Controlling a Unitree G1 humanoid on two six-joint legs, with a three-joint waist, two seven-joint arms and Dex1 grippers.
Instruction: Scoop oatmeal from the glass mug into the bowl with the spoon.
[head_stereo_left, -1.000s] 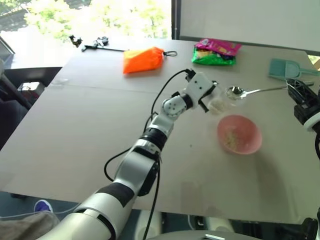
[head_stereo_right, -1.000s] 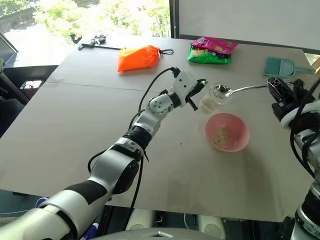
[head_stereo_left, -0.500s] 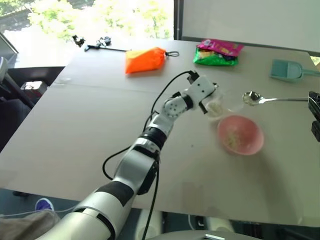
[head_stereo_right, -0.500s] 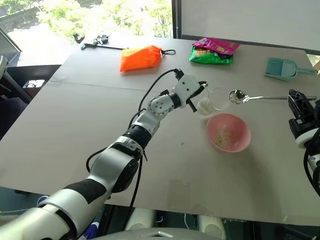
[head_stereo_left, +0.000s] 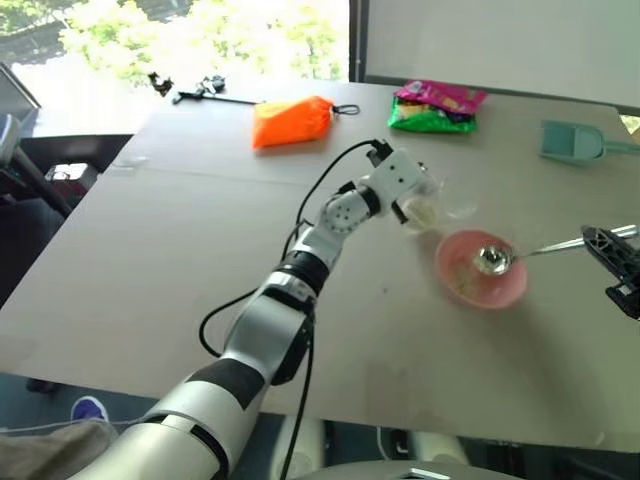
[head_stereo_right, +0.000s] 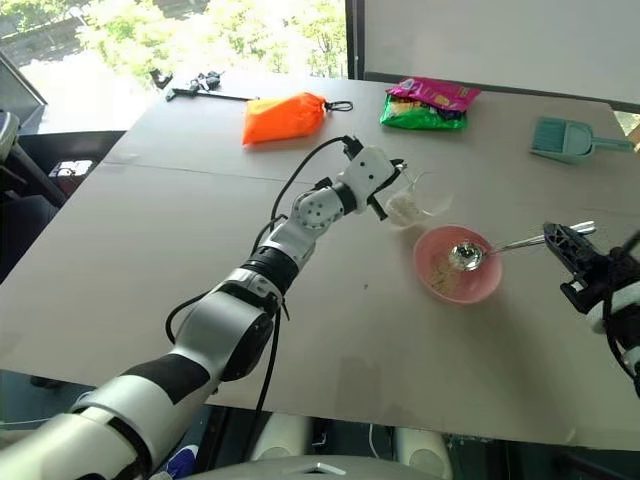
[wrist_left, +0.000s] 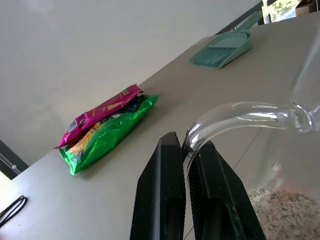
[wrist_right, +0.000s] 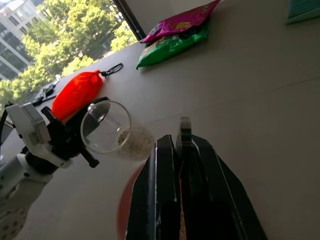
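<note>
1. Right end effector (head_stereo_right: 560, 240), nearest, is clamped on the spoon (head_stereo_right: 497, 246); its head sits over the bowl (head_stereo_right: 440, 285), so roll gently to tip oatmeal (wrist_left: 280, 212) out inside.
2. Left end effector (wrist_left: 186, 150), farther left, pinches the tilted mug (head_stereo_right: 410, 205) handle; keep it steady.

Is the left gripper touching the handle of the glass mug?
Touching. The left wrist view shows the left gripper with its two black fingers shut on the thin clear handle of the glass mug, with no gap between them.
</note>
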